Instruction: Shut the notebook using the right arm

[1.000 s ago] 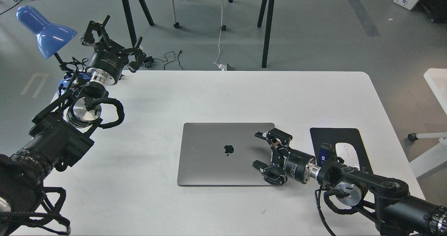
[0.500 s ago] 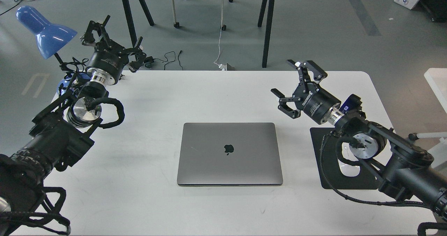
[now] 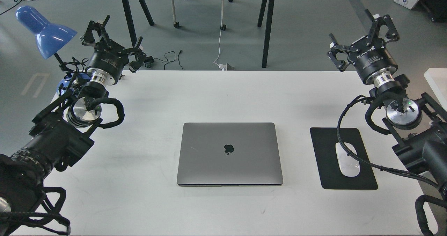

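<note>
The notebook [image 3: 229, 153] is a space-grey laptop lying shut and flat at the table's front middle, its dark apple logo facing up. My right arm comes in from the right edge. Its gripper [image 3: 361, 33] is open and empty, raised high beyond the table's back right corner, far from the notebook. My left gripper [image 3: 110, 35] is open and empty, raised beyond the back left corner.
A black mouse pad [image 3: 342, 159] with a white mouse [image 3: 347, 159] lies right of the notebook. A blue desk lamp [image 3: 43, 30] stands at the back left. The white table [image 3: 223, 96] ends short of the grippers' fingers. Trestle legs [image 3: 267, 26] stand on the floor behind.
My right gripper has lifted off the notebook's lid and swung up and back to the right, clear of the table. The notebook stays shut. The left arm has not moved.
</note>
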Robot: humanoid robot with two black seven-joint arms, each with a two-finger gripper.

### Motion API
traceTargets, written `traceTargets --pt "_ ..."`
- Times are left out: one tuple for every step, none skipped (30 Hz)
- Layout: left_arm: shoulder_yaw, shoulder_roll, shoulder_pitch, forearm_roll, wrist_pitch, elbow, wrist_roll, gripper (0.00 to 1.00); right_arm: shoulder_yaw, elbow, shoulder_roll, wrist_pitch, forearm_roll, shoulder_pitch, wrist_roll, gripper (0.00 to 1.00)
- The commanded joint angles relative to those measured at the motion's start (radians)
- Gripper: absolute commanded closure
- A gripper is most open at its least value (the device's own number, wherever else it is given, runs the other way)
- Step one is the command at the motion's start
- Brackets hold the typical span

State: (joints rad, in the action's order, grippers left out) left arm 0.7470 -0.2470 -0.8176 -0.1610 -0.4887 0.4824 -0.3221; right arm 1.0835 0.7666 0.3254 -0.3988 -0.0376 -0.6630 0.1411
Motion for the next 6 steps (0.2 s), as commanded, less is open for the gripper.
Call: traceTargets --pt "0.000 0.000 0.000 0.000 0.000 -0.001 0.000 0.00 0.009 -0.017 -0.005 0.001 -0.008 -0.003 0.000 0.00" --pt "0.000 0.000 0.000 0.000 0.000 -0.001 0.000 0.00 0.009 -0.015 -0.005 0.001 -0.008 -0.004 0.000 0.00" --pt "0.000 0.000 0.000 0.000 0.000 0.001 0.000 0.00 0.009 -0.013 -0.005 0.006 -0.008 -0.009 0.000 0.00" --pt "0.000 0.000 0.000 0.000 0.000 -0.001 0.000 0.00 0.010 -0.009 -0.005 0.006 -0.008 -0.009 0.000 0.00" --pt "0.000 0.000 0.000 0.000 0.000 -0.001 0.000 0.00 0.010 -0.009 -0.005 0.005 -0.008 -0.010 0.000 0.00" --pt "0.000 0.000 0.000 0.000 0.000 0.001 0.000 0.00 0.010 -0.009 -0.005 0.006 -0.008 -0.010 0.000 0.00"
